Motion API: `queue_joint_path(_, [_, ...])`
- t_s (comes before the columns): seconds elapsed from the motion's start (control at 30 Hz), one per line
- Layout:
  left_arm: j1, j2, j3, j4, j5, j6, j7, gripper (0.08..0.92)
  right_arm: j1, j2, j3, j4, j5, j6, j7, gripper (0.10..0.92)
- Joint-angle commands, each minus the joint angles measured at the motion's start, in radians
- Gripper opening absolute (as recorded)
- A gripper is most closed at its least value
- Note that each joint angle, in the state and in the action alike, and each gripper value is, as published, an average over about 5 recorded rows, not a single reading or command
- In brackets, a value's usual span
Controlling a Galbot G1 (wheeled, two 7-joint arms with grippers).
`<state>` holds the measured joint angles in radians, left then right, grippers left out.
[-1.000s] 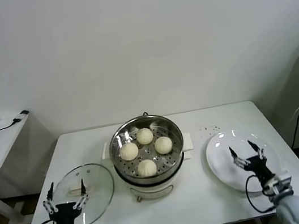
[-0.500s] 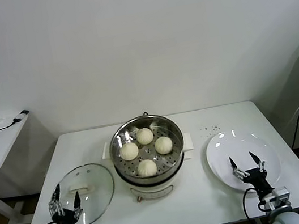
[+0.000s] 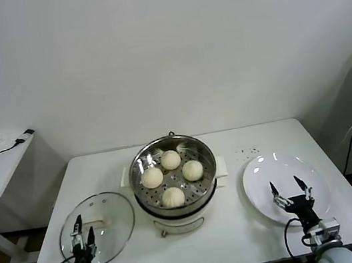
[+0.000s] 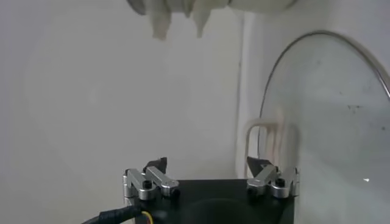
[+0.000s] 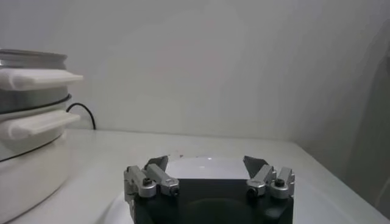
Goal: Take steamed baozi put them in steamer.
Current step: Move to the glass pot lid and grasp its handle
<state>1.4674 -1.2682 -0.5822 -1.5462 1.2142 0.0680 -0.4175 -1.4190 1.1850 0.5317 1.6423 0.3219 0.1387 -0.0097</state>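
The 4 steamed baozi (image 3: 172, 175) lie on the perforated tray inside the steamer (image 3: 175, 185), which stands in the middle of the white counter (image 3: 247, 234). A glass lid (image 3: 97, 228) lies flat on the counter to the robot's left of the steamer, and a white plate (image 3: 285, 186) lies to its right. The left end effector (image 3: 79, 231) is at the near edge of the lid, wide open and holding nothing. The right end effector (image 3: 291, 192) is over the near part of the plate, also wide open and empty.
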Motion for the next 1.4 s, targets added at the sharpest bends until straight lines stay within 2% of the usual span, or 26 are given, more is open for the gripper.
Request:
queue_joint_path(0.03, [-0.06,0.001,0.013,0.073,0.107,0.042,-0.003,0.823,0.0,0.005,0.005,0.009,-0.007,-0.003,0.005,0.823])
queue_joint_path(0.7, [-0.143,-0.006,0.029,0.191,0.095,0.053,-0.02,0.811,0.029,0.005,-0.033,0.02,-0.03,-0.029,0.021,0.823])
queue_joint_path(0.83, [-0.14,-0.006,0.026,0.195,0.092,0.053,-0.031,0.723,0.031,0.006,-0.042,0.023,-0.033,-0.031,0.021,0.823])
queue_joint_path(1.2, [-0.142,-0.018,0.025,0.205,0.094,0.05,-0.061,0.411,0.03,0.002,-0.05,0.045,-0.034,-0.044,0.023,0.823])
queue_joint_path(1.4, [-0.11,0.001,0.014,0.104,0.051,0.039,-0.029,0.247,0.028,-0.003,-0.042,0.071,-0.032,-0.053,0.025,0.823])
